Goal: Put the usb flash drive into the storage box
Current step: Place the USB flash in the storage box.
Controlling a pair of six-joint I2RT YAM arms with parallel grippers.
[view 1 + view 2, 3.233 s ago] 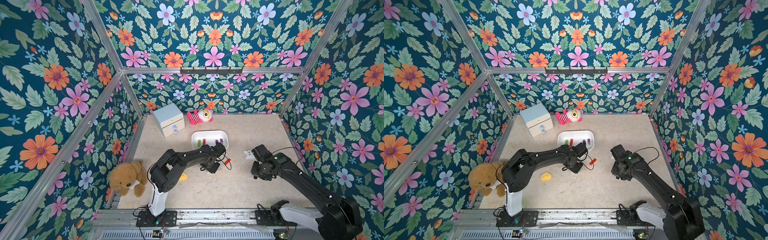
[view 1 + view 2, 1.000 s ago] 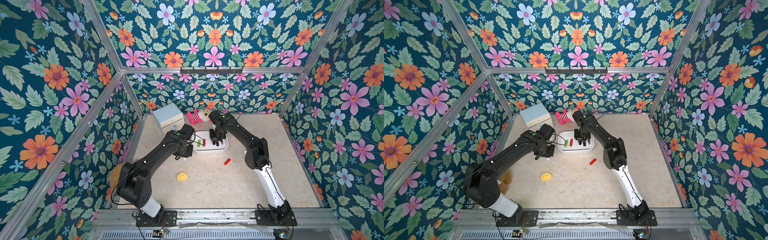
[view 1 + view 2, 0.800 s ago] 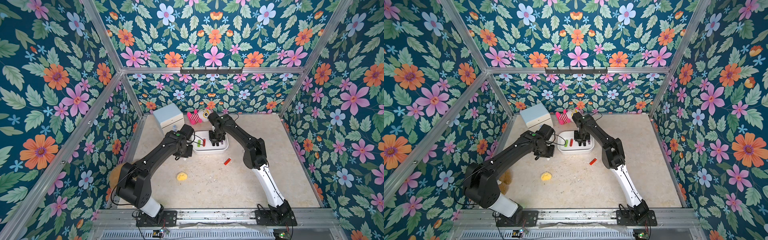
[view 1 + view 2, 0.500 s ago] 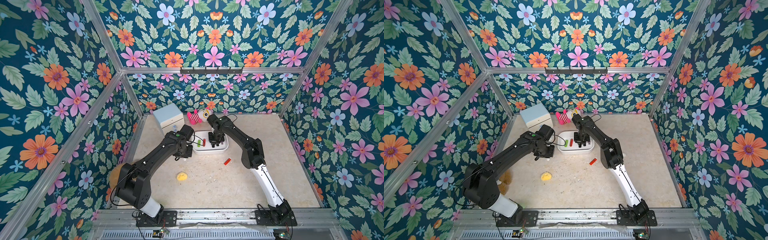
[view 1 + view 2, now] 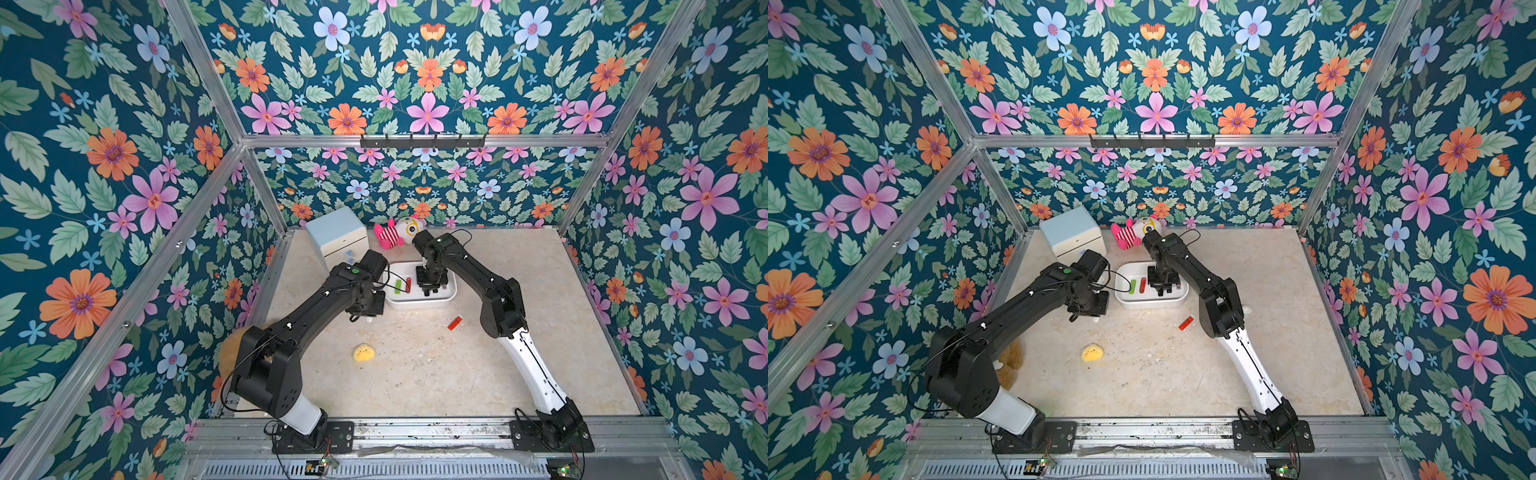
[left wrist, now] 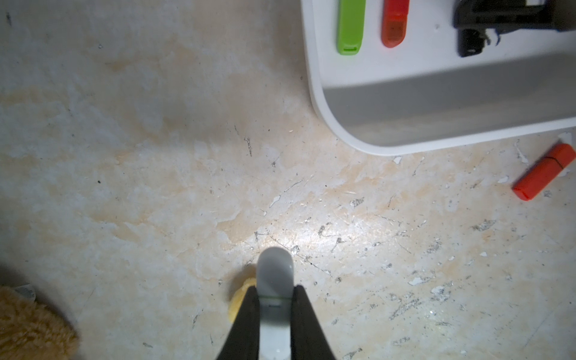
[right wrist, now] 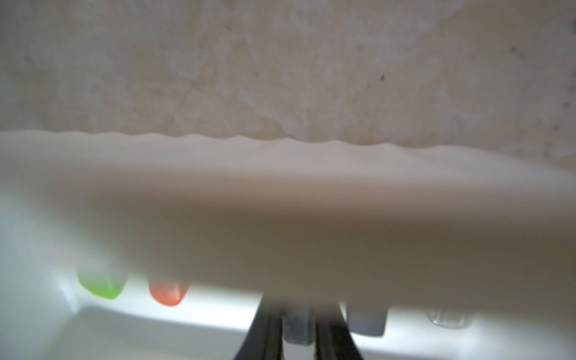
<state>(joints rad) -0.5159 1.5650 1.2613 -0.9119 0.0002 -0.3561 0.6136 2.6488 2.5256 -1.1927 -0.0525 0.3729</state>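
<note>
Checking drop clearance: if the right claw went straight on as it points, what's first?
Probably the storage box floor: the right claw points down inside it. The grey piece between its fingers may touch first; depth unclear.

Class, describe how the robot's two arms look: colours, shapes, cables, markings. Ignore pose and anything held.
The left arm and right arm are chunky black links with rounded joints, each on a white lower link and black base plate. Thin black cables loop near the wrists. The left arm bears a green dot. The jaws are black and tapering.
</note>
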